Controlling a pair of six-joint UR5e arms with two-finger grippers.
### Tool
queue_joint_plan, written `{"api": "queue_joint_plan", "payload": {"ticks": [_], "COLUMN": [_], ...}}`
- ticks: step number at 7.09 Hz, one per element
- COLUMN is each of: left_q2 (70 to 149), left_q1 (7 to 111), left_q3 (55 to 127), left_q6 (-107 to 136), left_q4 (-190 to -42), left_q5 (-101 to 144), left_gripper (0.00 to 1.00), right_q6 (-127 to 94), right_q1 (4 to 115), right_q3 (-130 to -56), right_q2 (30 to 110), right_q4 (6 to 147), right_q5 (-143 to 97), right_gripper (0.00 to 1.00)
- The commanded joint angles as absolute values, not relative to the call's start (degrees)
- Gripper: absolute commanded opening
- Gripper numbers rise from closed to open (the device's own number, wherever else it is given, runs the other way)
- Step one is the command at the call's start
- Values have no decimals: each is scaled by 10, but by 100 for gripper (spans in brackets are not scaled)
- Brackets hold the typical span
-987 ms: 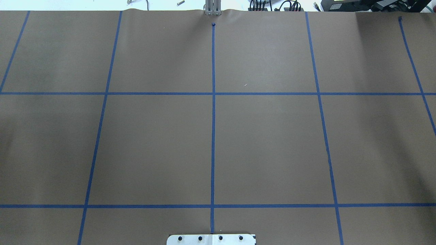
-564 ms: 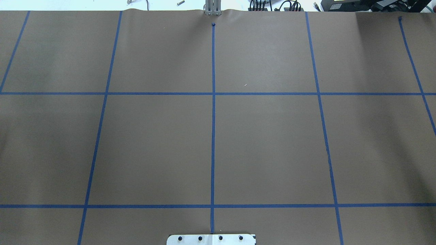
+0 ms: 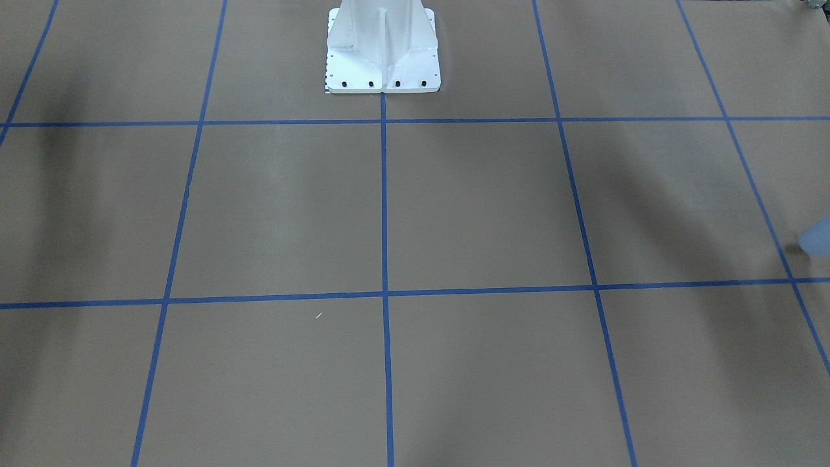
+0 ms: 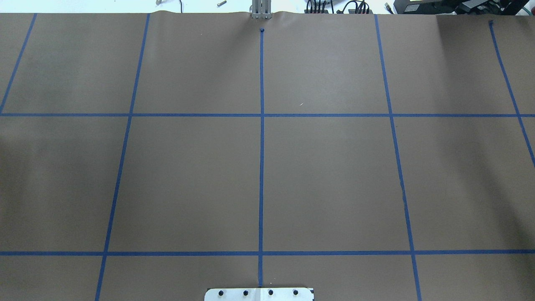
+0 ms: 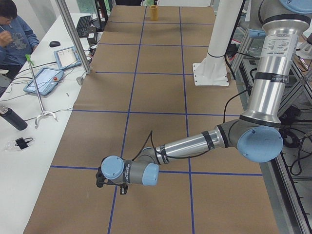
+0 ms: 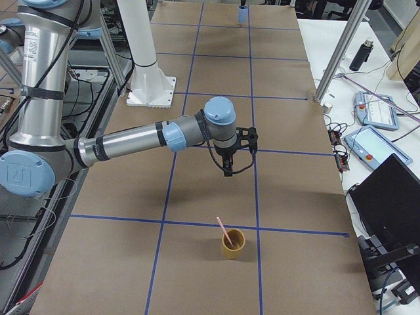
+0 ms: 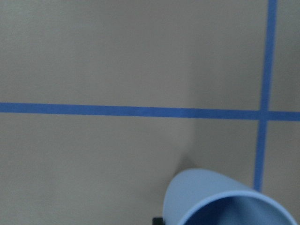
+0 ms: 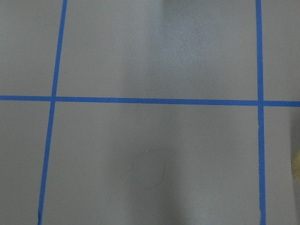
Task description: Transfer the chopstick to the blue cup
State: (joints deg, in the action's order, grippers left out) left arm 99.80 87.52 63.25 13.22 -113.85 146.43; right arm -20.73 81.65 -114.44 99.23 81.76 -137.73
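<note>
Listed from the robot's right end of the worktop, near to far
- Chopstick: pale pink, lower end inside a yellow cup at the near end. Long axis steeply upright, upper end tilted toward the robot's side
- Right hand: above the worktop beyond the yellow cup, well apart from the chopstick; wide open
- Blue cup: upright at the far end
- Left hand: near the blue cup; its spread cannot be told
</note>
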Motion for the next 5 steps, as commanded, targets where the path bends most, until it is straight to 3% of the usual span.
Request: {"api": "queue_joint_plan", "payload": {"ticks": [1,4,5], "left_q2": [1038,1107,1152], "left_q1": [864,660,577], "left_q3": [771,959,978], "left_q6": [320,677,777], "left_q4": [-1074,-1073,-1071], "left_q5": [1568,1446,1382], "left_gripper": [0,0,0], "right_q6": [-203,-207,-209], "right_q1": [817,818,818], "right_q3": [-1145,-1146,-1146], "right_q2": [993,1002,1009], "right_q4": [796,760,760], "right_q5": [-1380,-1376,-1376], "right_gripper": [100,100,100]}}
